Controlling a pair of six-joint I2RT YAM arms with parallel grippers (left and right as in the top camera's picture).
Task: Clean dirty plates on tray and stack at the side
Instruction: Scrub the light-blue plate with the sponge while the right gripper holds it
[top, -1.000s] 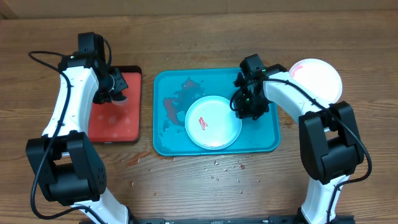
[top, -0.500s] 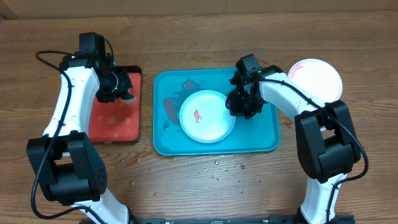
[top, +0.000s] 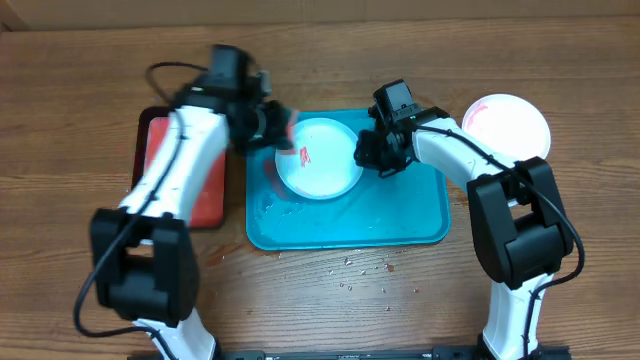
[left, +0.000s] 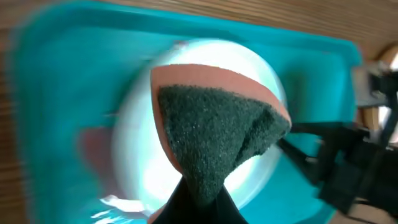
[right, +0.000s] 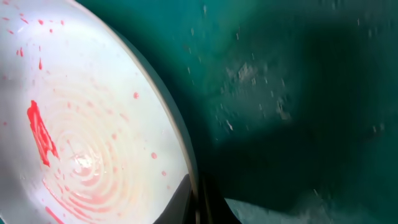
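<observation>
left tool (left: 200, 198): pressed together on a sponge (left: 214, 127), dark scouring face towards the wrist camera, orange body behind it.
right tool (top: 384, 156): pinched shut on the white plate (top: 318, 160) at its rim; the right wrist view shows the fingers meeting on the edge.
plate, where: flat on the tray (top: 400, 215), in the half far from the robot, between the two tools.
plate from the left tool: directly beyond the sponge, in the middle of the left wrist view; the sponge sits over the rim on the side away from the right tool.
contact: none, the sponge is held clear above the plate.
target: red smear (right: 38, 132), a short streak off the plate's centre, on the half away from the right tool and just beside the sponge.
long axis: the plate is round, so none; the streak runs roughly along the right tool's reach.
nearer arm: left, for the smear; the right only steadies the plate.
judgement: the wipe should travel from the sponge's rim across the smear towards the right tool.
side plate (top: 508, 125): on the tabletop (top: 300, 300), outboard of the right tool and off the tray.
red tray (top: 212, 195): outboard of the left tool.
</observation>
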